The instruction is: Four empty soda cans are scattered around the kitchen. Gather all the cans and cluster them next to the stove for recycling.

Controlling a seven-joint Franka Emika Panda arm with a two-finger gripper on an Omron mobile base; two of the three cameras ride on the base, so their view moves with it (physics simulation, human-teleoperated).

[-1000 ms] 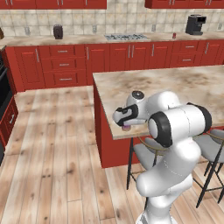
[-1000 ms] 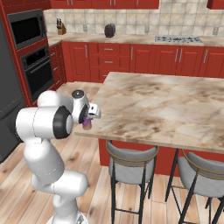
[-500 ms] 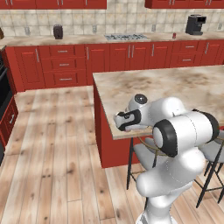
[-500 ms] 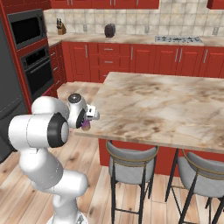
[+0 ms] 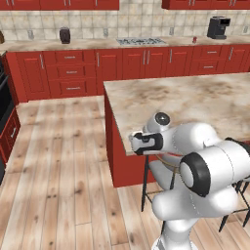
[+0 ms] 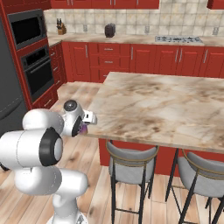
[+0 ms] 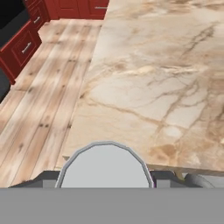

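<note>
Purple can (image 7: 105, 165) held in the gripper (image 6: 83, 125), its top smooth, silvery metal. Ahead of the gripper, island counter (image 7: 166, 83) of beige marbled stone, polished. Beside and below it, floor (image 7: 39, 109) of pale wood planks; red cabinets (image 5: 73, 73), smooth painted fronts.

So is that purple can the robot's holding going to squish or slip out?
Probably not slipping: the gripper seems shut around the purple can. The silvery top in the hand view suggests thin metal, so likely light and easy to dent. Upright and narrow, it could tip if set down roughly on the island counter.
</note>
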